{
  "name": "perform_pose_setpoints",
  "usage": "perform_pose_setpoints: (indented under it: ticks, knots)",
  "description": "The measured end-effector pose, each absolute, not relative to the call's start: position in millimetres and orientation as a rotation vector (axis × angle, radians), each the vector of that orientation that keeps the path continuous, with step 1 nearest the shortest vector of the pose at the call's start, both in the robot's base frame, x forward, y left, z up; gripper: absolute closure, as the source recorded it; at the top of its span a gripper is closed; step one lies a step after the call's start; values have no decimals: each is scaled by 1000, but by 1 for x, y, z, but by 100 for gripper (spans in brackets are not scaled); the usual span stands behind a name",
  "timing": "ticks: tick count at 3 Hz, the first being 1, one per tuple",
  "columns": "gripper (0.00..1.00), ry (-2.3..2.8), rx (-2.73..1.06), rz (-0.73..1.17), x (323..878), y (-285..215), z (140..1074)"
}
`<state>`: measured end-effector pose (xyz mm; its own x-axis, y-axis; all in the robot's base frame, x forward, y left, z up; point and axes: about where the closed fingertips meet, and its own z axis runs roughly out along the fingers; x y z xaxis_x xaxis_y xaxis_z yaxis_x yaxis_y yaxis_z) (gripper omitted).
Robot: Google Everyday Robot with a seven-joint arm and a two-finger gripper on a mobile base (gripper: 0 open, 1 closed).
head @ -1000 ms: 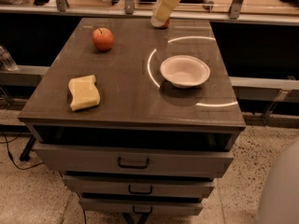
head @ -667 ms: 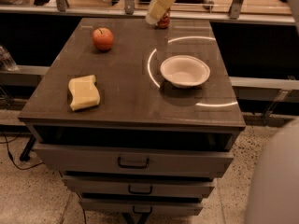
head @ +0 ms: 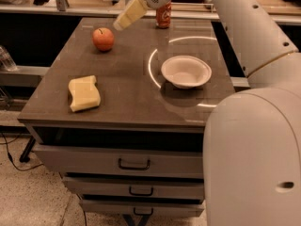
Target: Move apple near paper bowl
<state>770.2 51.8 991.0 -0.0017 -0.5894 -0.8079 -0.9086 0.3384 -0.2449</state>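
The red-orange apple [head: 103, 38] with a dark stem sits on the far left part of the brown cabinet top [head: 127, 93]. The white paper bowl [head: 186, 71] stands on the right side of the top, well apart from the apple. My gripper [head: 121, 23] hangs in the air at the end of the white arm, just right of and slightly above the apple, its pale fingers pointing down-left toward it. It holds nothing.
A yellow sponge [head: 84, 93] lies at the front left of the top. A red soda can [head: 163, 16] stands at the back edge behind the gripper. My white arm and body [head: 254, 140] fill the right side. Drawers with handles [head: 134, 164] are below.
The arm has swung in from the right and the gripper has moved left and down toward the apple, uncovering the soda can. Apple, bowl and sponge have not moved.
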Motion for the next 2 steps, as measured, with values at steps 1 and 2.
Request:
perform_pose_setpoints:
  ticks: [1, 2]
  knots:
    - [0, 1772, -1156, 490, 790, 48, 971]
    - [0, 1767, -1106, 493, 799, 54, 969]
